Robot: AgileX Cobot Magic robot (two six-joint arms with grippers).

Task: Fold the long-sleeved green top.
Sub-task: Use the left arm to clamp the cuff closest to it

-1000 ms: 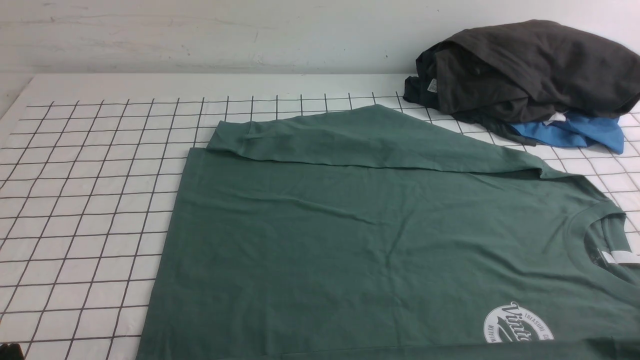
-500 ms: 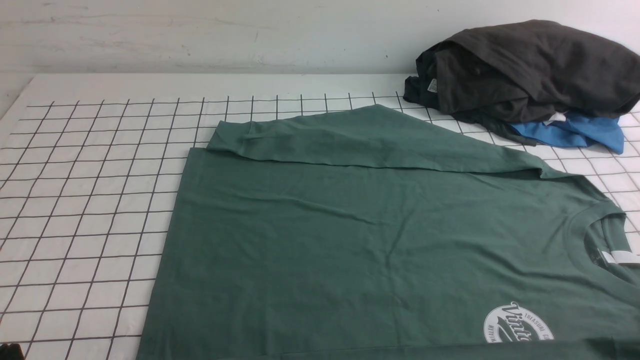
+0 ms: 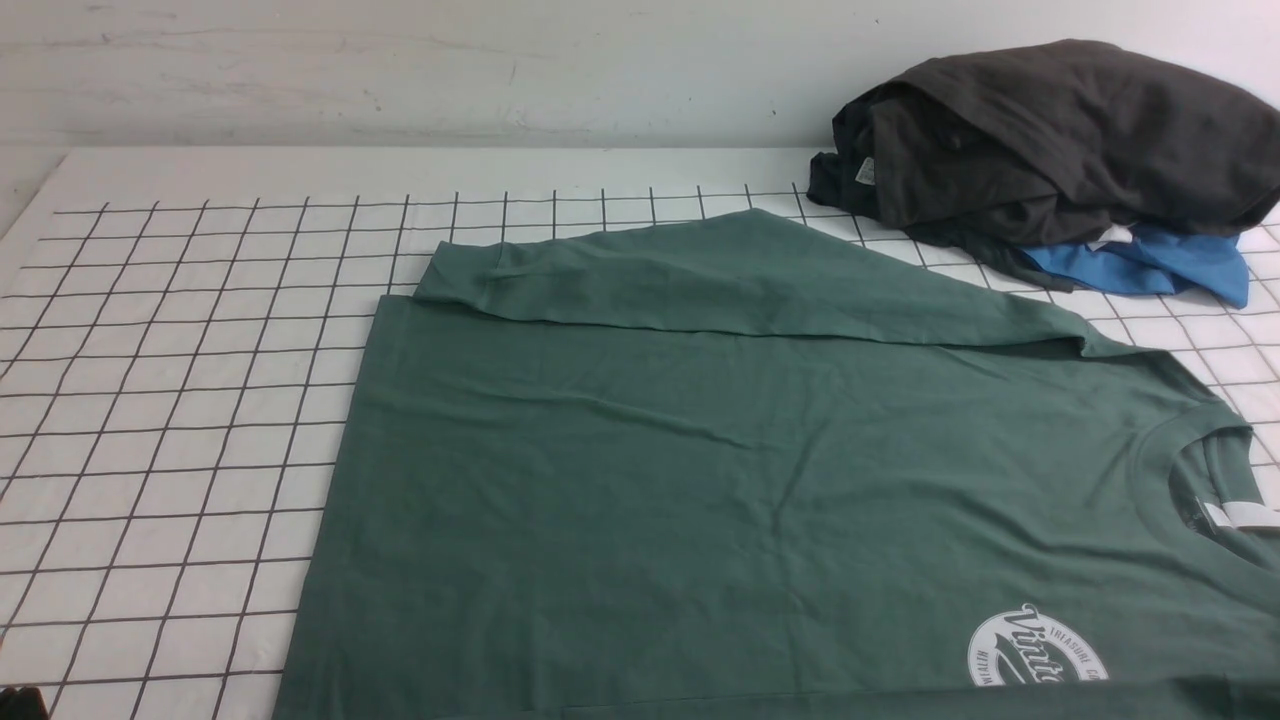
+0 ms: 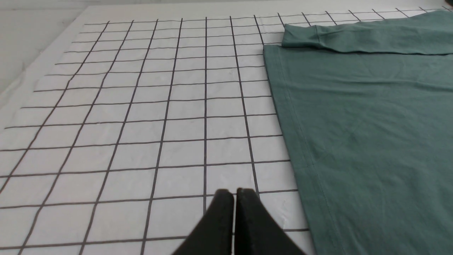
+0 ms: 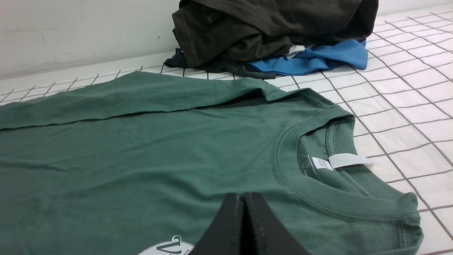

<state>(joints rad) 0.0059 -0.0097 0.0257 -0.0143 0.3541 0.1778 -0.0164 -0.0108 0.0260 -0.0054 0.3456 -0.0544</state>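
On the white table, whose covering is ruled by thin black lines into a grid of squares, the green long-sleeved top lies spread flat, chest side up. It fills the middle and right of the front view. Its fabric is a dull, matte knit with a few shallow creases across the body. The straight, stitched hem faces the robot's left. The ribbed crew neck faces its right, a rounded band with a white label lying across the inside back. 1 sleeve is folded along the far edge of the body, a long tapering strip whose cuff ends near the far hem corner. A round white logo with script lettering sits on the chest, partly covered by the near sleeve folded over it.

In the far right corner, against the pale, scuffed wall, a charcoal-grey garment is heaped in soft rumpled folds. It lies on a bright blue garment, whose smoother edge pokes out beneath. The heap is near the top's far shoulder; whether they touch I cannot tell.

The left claw has 2 black wedge-shaped fingers pressed together, closed on nothing, over bare grid just beside the hem. The right claw is likewise closed tight and empty, over the chest between logo and neck.
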